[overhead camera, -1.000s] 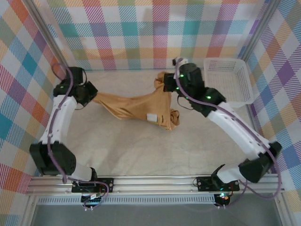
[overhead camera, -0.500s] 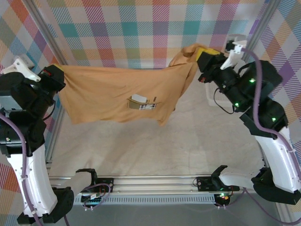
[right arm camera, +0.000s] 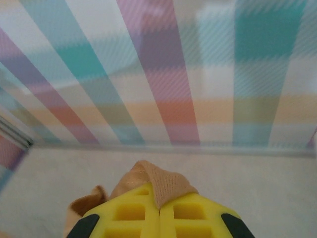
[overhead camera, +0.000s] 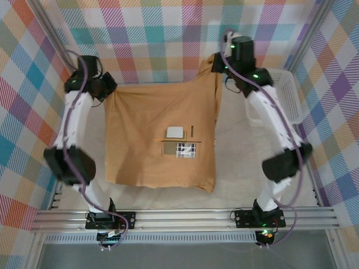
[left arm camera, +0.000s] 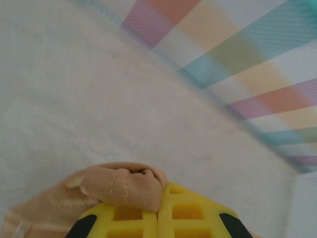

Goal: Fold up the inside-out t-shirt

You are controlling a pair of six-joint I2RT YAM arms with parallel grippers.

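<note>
The inside-out t-shirt (overhead camera: 151, 123), tan with a white tag and a checked patch near its middle, hangs spread between both arms toward the back of the table, its lower hem reaching the near part of the tabletop. My left gripper (overhead camera: 108, 89) is shut on its far left corner, and a stitched fold of tan cloth (left arm camera: 126, 186) bulges from between the yellow fingers. My right gripper (overhead camera: 215, 66) is shut on the far right corner, where a peak of cloth (right arm camera: 161, 183) sticks out of the closed yellow jaws.
A white mesh basket (overhead camera: 289, 95) stands at the right behind the right arm. Checked walls (overhead camera: 168, 33) close in the back and both sides. The metal rail (overhead camera: 179, 218) with both arm bases runs along the near edge.
Both arms have swung the shirt from a raised, sideways stretch down toward the back of the table. It now hangs flatter and squarer, hem toward the near side. Both grips held throughout.
</note>
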